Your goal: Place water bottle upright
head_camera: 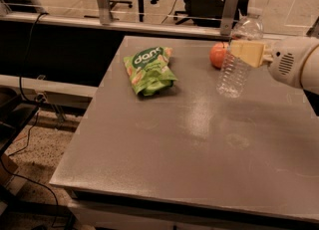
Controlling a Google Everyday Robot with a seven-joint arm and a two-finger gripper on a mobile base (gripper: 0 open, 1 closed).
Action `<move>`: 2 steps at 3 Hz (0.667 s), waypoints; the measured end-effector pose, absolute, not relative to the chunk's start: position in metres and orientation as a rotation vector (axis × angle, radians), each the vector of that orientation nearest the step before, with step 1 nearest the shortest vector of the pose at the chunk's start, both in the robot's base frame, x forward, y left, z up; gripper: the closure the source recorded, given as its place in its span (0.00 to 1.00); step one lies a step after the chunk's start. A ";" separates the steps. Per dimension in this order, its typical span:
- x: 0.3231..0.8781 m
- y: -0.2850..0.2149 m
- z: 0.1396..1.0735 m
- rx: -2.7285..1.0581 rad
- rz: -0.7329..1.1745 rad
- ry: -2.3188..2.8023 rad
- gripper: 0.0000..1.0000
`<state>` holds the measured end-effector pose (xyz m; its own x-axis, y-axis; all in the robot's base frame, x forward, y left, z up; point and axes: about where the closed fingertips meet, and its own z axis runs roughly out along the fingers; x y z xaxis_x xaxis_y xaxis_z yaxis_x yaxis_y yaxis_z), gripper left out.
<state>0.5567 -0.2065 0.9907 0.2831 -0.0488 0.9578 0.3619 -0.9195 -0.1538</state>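
From my one camera view, the gripper (pixel 246 52) reaches in from the right and is clamped around the upper part of the water bottle (pixel 233 77). The bottle is nearly upright, cap up and tilted slightly, with its base low over the far right of the table (pixel 189 144). It is clear, and I cannot tell what is inside. An orange-red fruit (pixel 218 55) sits just behind it. A green snack bag (pixel 148 69) lies well to the left.

On bench (pixel 189 139): snack bag (pixel 149 69) rear left, round fruit (pixel 218 55) to its right near back edge. water bottle (pixel 234 77) just before fruit, near upright, gripped by hand (pixel 247 53) entering from right.
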 end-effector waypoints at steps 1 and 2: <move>0.548 -0.207 0.987 -2.158 -1.745 -0.420 1.00; 0.537 -0.203 0.980 -2.042 -1.794 -0.611 1.00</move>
